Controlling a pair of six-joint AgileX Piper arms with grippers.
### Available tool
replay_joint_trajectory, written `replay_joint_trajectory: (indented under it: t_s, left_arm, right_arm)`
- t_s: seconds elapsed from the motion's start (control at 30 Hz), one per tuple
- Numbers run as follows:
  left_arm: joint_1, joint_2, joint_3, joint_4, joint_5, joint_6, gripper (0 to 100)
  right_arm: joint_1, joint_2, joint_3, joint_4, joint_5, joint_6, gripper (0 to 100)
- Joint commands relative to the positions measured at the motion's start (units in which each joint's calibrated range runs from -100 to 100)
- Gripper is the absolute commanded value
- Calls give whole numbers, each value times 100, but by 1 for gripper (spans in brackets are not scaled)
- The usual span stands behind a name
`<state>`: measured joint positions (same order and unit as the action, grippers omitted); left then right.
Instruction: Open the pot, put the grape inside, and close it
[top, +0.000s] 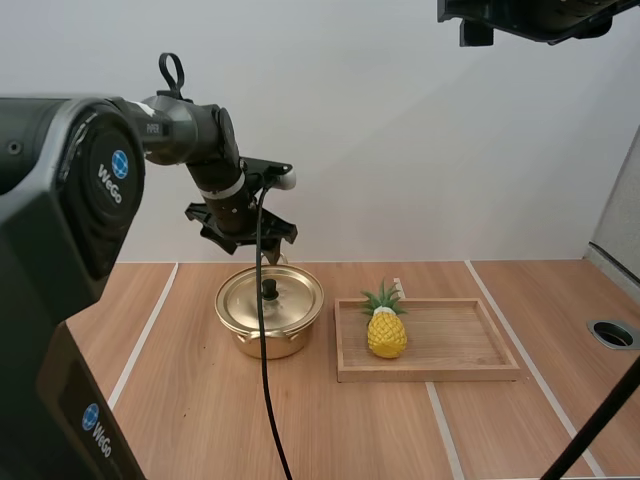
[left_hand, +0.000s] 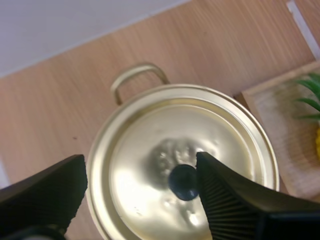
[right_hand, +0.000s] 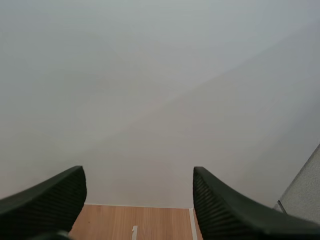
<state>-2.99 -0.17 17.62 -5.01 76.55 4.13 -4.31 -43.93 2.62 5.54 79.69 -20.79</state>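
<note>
High view, pot: a round shiny gold metal pot (top: 268, 335) sits on the light wooden table (top: 200, 400), just beside the tray.
High view, lid: a flat gold lid (top: 290, 300) with a small round black knob (top: 269, 290) lies on the pot, so the pot is closed.
High view, left gripper: the black left gripper (top: 262, 243) hangs in the air over the lid, above the knob.
High view, tray: a flat wooden tray with a low rim (top: 430, 372) lies to the right of the pot.
High view, fruit: a small yellow pineapple with green leaves (top: 386, 332) lies flat in the tray, at the end near the pot.
Left wrist view, left gripper: its two black fingers (left_hand: 225, 200) stand wide apart over the lid and hold nothing.
Left wrist view, knob: it sits between the fingers, right next to one of them. I cannot tell if they touch.
Left wrist view, handle: one curved gold handle (left_hand: 137, 75) sticks out from the pot over the table.
Left wrist view, tray: a corner of it, with the green leaves, lies beside the pot.
Right wrist view, right gripper: the black right gripper (right_hand: 137, 180) has its fingers wide apart and holds nothing, with a strip of the table beyond it.
</note>
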Motion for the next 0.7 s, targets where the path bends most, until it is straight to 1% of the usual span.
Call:
replay_joint_trajectory:
  t_s: [0.0, 0.07, 0.3, 0.33, 0.4, 0.43, 0.47, 0.5, 0.53, 0.57, 0.6, 0.67]
  left_arm:
    - [4, -334, -479, 540, -358, -382, 100]
    - [4, -546, -828, 638, -481, -383, 100]
    - [4, -1268, -1876, 642, -1104, -331, 100]
    - [4, -1381, -1972, 642, -1177, -331, 89]
    - [4, -1609, -2092, 642, -1244, -384, 49]
    - [4, -1723, -2144, 642, -1259, -470, 23]
    - [4, -1844, -2158, 656, -1335, -524, 0]
    - [4, -1947, -2158, 654, -1436, -525, 1]
    - [4, -2060, -2158, 654, -1494, -525, 1]
    - [4, -2176, -2158, 654, -1526, -525, 1]
    - [4, -2269, -2158, 654, -1536, -525, 1]
    - [18, -2499, -2158, 654, -1558, -581, 1]
  right_arm:
    - [-16, -76, -66, 13, -50, -57, 100]
    - [-16, -76, -66, 13, -50, -57, 100]
    - [-16, -76, -66, 13, -50, -87, 100]
    - [-16, -76, -66, 1, -50, -87, 100]
    - [-16, -76, -66, 15, -66, -179, 100]
    - [-16, -76, -66, 15, -84, -190, 100]
    - [-16, -76, -66, 15, -104, -190, 87]
    - [-16, -76, -66, 15, -104, -190, 68]
    - [-16, -76, -66, 15, -104, -181, 46]
    - [-16, -76, -66, 15, -104, -119, 20]
    - [-16, -76, -66, 15, -104, -53, 0]
    - [-16, -76, -66, 15, -134, 36, 0]
